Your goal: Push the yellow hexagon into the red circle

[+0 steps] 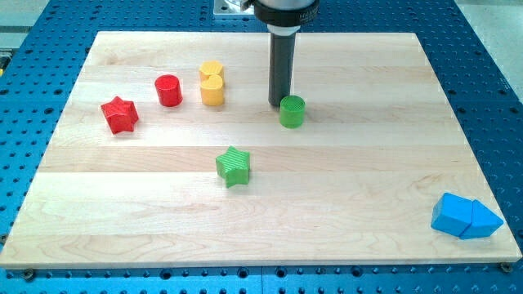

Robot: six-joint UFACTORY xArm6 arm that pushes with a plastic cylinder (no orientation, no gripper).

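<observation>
While the rod's tip (280, 104) stands just beside the green cylinder (292, 111), on its upper left and grasping nothing, the yellow hexagon (212, 83) sits well to that cylinder's left, the red circle (168, 90) just beyond it, the red star (120, 114) farther left, the green star (234, 167) below-left, and two blue blocks (466, 217) far lower right

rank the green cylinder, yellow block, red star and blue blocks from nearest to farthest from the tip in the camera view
From my tip:
1. Green cylinder, right beside it on the view's right.
2. Yellow block, to the view's left.
3. Red star, far on the view's left.
4. Blue blocks, at the view's bottom right corner of the board.
</observation>
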